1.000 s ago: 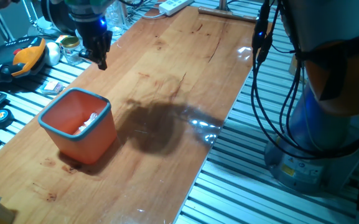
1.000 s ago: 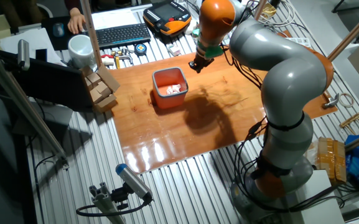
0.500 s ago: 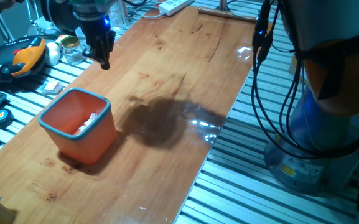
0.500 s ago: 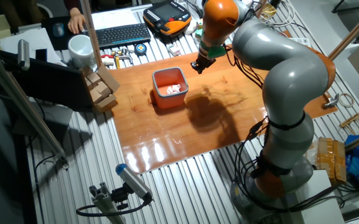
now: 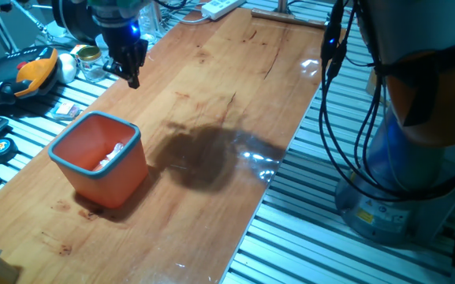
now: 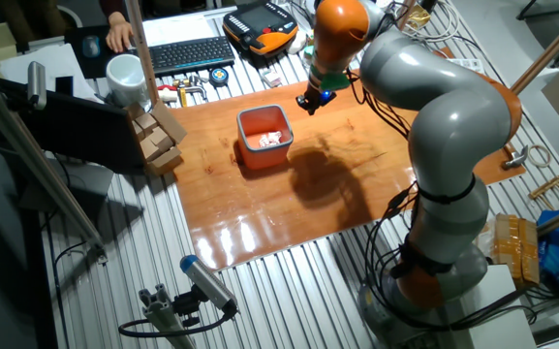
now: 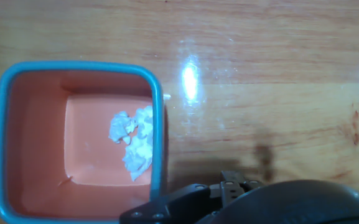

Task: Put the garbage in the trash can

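Hovering at upper left with jaws seemingly shut and empty, the gripper (image 5: 130, 75) leaves the garbage (image 7: 133, 142) lying inside the bin (image 5: 129, 170), so a careless sweep could tip it over.

A long wooden table (image 5: 211, 118) with a glossy varnished top sits on a ribbed metal bench (image 5: 306, 229). In the other fixed view, at about 10 o'clock from the table, a black keyboard (image 6: 184, 54) lies beside a white mug (image 6: 124, 76). At 12 o'clock rests an orange and black handheld controller (image 6: 260, 24). A stack of small cardboard boxes (image 6: 158, 136) sits just off the table's edge at 9 o'clock. A glass jar (image 5: 91, 63) with a gold lid stands near that controller.
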Robot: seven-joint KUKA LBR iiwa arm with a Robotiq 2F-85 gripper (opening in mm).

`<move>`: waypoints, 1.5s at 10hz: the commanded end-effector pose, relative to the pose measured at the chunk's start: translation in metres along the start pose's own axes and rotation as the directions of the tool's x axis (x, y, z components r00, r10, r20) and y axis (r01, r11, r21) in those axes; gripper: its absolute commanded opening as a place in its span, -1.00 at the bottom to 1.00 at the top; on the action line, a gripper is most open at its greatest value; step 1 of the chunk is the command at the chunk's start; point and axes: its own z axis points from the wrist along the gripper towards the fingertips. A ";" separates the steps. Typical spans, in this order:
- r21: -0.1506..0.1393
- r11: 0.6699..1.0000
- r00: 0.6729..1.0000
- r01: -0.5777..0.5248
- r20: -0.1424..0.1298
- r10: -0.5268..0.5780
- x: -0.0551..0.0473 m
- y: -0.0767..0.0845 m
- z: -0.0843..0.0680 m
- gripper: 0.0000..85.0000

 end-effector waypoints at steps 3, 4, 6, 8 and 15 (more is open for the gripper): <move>-0.025 1.000 1.000 0.010 -0.028 -0.011 0.000 0.000 0.000 -1.00; 0.001 1.000 1.000 0.021 -0.013 -0.021 0.000 0.000 0.000 -1.00; -0.004 0.998 0.998 0.062 0.006 -0.062 0.016 -0.012 -0.003 -1.00; 0.002 0.997 0.997 0.080 0.002 -0.080 0.039 -0.023 -0.009 -1.00; 0.018 0.999 0.998 0.037 -0.044 -0.036 0.071 -0.041 0.002 -1.00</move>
